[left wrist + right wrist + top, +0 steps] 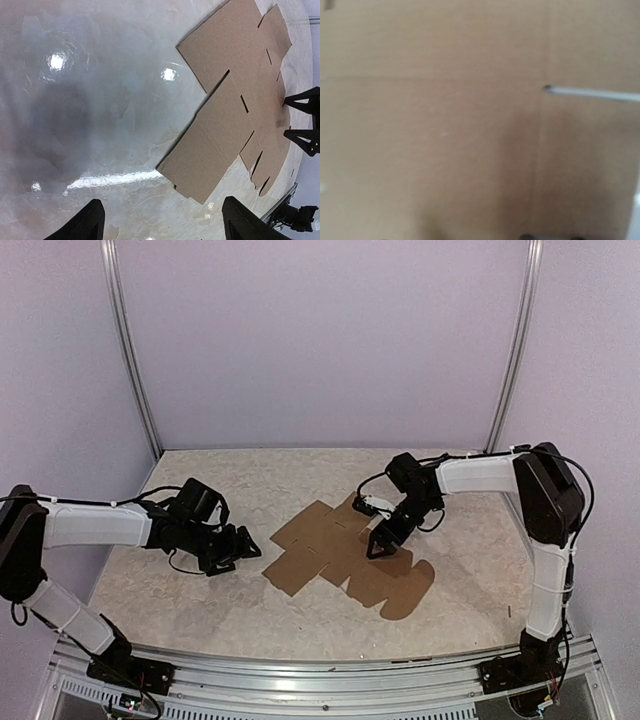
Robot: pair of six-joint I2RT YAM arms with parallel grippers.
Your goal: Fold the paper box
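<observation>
Right hand (384, 540) spread open, tips on flat paper box (312, 540); left hand (243, 546) open, apart. Pin sheet firmly when creasing.

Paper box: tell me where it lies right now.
In the top view the paper box lies flat mid-table, just right of the left gripper, with the right gripper over its middle.

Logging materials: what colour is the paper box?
Plain brown; the paper box shows best in left wrist view.
</observation>
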